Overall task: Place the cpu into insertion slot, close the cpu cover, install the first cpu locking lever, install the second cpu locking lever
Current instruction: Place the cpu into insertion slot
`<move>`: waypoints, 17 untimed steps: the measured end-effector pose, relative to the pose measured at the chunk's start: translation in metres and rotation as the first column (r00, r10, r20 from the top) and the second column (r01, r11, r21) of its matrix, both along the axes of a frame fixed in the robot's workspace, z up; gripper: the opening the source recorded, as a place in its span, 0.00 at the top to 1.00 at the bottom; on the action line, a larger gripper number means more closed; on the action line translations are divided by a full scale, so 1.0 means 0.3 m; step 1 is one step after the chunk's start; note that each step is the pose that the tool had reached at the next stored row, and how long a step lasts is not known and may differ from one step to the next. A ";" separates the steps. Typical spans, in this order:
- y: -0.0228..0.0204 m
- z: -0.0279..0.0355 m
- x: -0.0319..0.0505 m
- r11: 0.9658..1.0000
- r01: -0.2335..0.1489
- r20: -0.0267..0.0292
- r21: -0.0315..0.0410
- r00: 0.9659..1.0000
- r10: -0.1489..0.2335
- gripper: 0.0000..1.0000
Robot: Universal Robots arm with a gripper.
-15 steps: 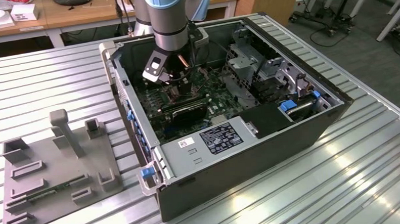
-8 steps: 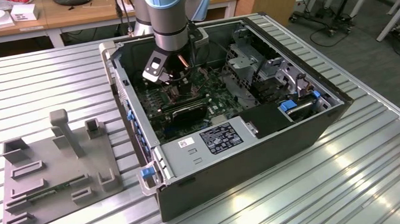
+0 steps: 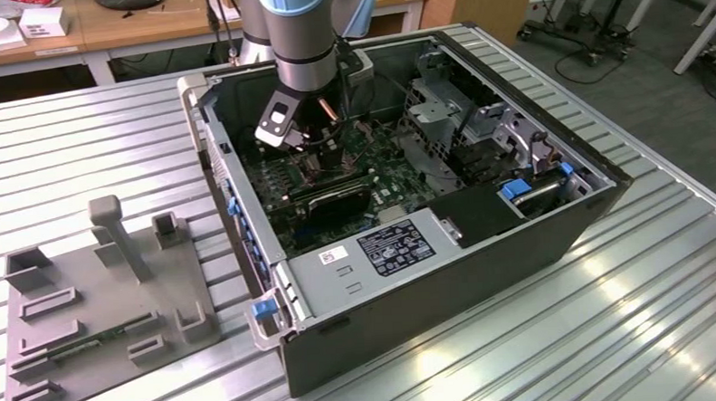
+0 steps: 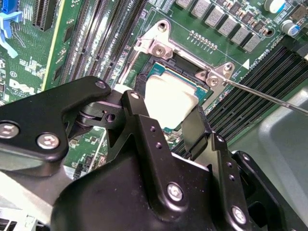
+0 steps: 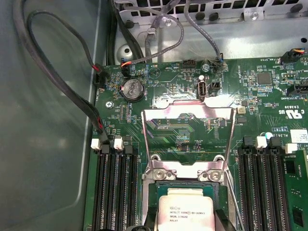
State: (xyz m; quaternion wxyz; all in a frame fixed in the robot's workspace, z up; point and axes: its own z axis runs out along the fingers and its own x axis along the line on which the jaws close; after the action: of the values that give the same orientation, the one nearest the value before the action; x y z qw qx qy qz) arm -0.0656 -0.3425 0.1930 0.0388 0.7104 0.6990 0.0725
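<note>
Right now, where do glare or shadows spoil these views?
Exterior view: glare streaks on the table, case interior dim. Second wrist view: cpu washed out white by glare. First wrist view: even light, slight sheen on the cover.

Matt, pale silver square metal cpu (image 5: 186, 211); glossy silver metal-frame cpu cover (image 5: 187, 111); matt black end effector (image 4: 163, 107); ribbed satin-metal worktop (image 3: 66, 150).

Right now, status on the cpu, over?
Gripper shut on cpu, at insertion slot. Cpu cover open. Locking lever beside slot, not touching gripper.
</note>
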 end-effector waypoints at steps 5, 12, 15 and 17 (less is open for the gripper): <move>0.000 0.009 0.000 1.000 0.000 0.000 0.000 1.000 0.000 0.46; 0.000 0.009 0.000 1.000 0.000 0.000 -0.005 1.000 0.000 0.46; 0.000 0.009 0.000 1.000 0.000 0.000 -0.005 1.000 0.000 0.46; 0.000 0.009 0.000 1.000 0.000 0.003 -0.005 1.000 0.000 0.46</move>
State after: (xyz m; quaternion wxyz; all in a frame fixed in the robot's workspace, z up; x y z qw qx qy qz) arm -0.0656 -0.3425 0.1957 0.0416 0.7102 0.6991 0.0715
